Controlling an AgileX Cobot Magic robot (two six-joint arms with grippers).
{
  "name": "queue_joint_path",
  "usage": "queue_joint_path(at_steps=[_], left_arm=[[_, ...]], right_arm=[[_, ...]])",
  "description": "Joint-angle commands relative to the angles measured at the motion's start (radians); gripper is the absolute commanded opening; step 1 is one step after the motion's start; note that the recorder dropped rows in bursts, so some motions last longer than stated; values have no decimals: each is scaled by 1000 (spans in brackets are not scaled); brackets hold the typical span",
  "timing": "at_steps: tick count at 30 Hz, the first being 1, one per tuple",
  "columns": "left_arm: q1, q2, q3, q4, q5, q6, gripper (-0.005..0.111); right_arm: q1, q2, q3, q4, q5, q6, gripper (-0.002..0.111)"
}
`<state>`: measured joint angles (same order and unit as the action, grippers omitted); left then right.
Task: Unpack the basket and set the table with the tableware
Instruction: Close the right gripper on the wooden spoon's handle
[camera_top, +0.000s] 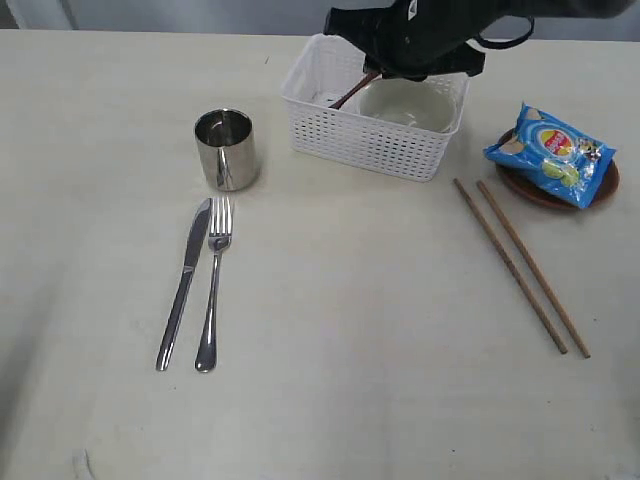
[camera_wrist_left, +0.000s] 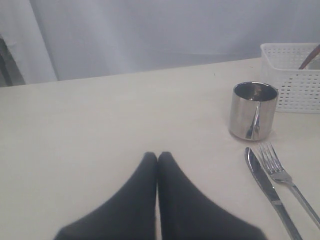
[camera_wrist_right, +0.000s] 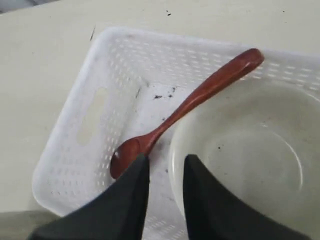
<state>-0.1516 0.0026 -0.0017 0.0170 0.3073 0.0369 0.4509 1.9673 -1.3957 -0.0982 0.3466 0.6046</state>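
right tool (camera_wrist_right: 166, 160) astride bowl (camera_wrist_right: 250, 155) rim; spoon (camera_wrist_right: 195, 97) beside (inside basket (camera_wrist_right: 75, 135))

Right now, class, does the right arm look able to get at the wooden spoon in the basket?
Probably yes: the right gripper is over the basket, right beside the wooden spoon, which nothing covers. The white bowl alongside leaves little room.
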Motion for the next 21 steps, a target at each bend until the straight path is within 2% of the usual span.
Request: queue_joint_path(at_steps=[1,7,13,17,18,19,21], left_arm=[[1,-3,2,-2,-8,-3,0],[1,-3,2,-2,-8,-3,0],[1,-3,2,6,-8,-3,0],[1,-3,2,6,-8,-3,0],[1,-3,2,6,-8,-3,0],[1,-3,2,6,-8,-3,0],[1,-3,2,6,-8,-3,0]], right_arm=[[-10,38,7,-4,-72,92,24],[-42,91,7,-4,-129,207,24],[-42,114,7,-4,-214,210,24],[-42,128,-20,-21,-197,206,24],[-42,133,-32,-21,-178,203,27],[-42,140,-62,-21,-137,198,38],[-42,144,-113,-19,-64,176,52]])
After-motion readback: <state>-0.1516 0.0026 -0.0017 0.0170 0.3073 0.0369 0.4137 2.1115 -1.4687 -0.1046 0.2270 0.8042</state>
